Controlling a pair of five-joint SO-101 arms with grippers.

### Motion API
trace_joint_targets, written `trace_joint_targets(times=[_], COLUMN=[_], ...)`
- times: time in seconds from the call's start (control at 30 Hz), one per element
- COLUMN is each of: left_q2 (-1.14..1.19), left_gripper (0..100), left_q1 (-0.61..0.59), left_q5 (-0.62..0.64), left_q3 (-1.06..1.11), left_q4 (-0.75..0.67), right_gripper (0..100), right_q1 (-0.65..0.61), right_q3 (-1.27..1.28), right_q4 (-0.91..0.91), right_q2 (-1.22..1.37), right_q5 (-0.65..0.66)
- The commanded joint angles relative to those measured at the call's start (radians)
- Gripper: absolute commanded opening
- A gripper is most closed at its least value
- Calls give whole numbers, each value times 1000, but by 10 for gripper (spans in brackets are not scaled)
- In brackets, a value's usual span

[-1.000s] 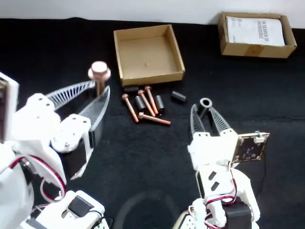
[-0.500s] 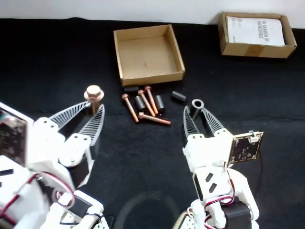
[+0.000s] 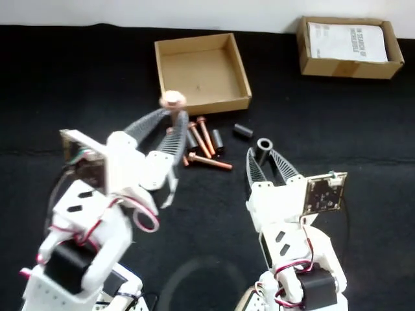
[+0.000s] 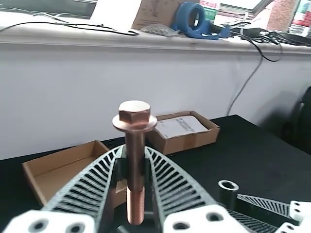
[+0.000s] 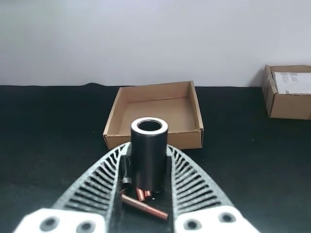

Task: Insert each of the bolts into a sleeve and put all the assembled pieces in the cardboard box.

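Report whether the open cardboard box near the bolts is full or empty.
Empty. The cardboard box has a bare floor in the high and right wrist views; loose bolts and sleeves lie outside it on the table.

— What has the right gripper (image 5: 148, 146) got?
— A dark sleeve (image 5: 148, 158), upright with its open end up, pinched between the two ribbed fingers (image 5: 97, 180).
— And past it?
— Copper bolts (image 5: 145, 206) lie on the black surface (image 5: 48, 145) just beyond the sleeve. Farther off is the open cardboard box (image 5: 187, 139), with its bare floor showing.
— Anything else?
— A second box (image 5: 286, 106) far off to the right, with a white sheet in it, and a pale wall (image 5: 146, 39) behind.
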Motion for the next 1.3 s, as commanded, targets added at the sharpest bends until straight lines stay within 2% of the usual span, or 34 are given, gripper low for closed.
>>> trace_joint_targets(times=[0.0, 0.2, 0.4, 0.7, 1.07, 1.27], left_q2=[79, 237, 343, 516, 542, 542], left_gripper=[9, 9, 9, 9, 9, 9], left_q1=[108, 200, 219, 220, 291, 286], left_q5=[0, 0, 0, 0, 2, 2], left_q3=[-4, -10, -7, -8, -1, 21], left_q4=[-95, -281, -348, -537, -545, -545], right_gripper=[7, 7, 7, 7, 7, 7], right_q1=[-4, -4, -4, -4, -4, -4], right_q3=[28, 77, 77, 77, 79, 77], right_q4=[-24, -25, -25, -25, -25, -25], right_q2=[-4, -10, -10, -10, -10, -10], right_q5=[-5, -5, -5, -5, -5, -5])
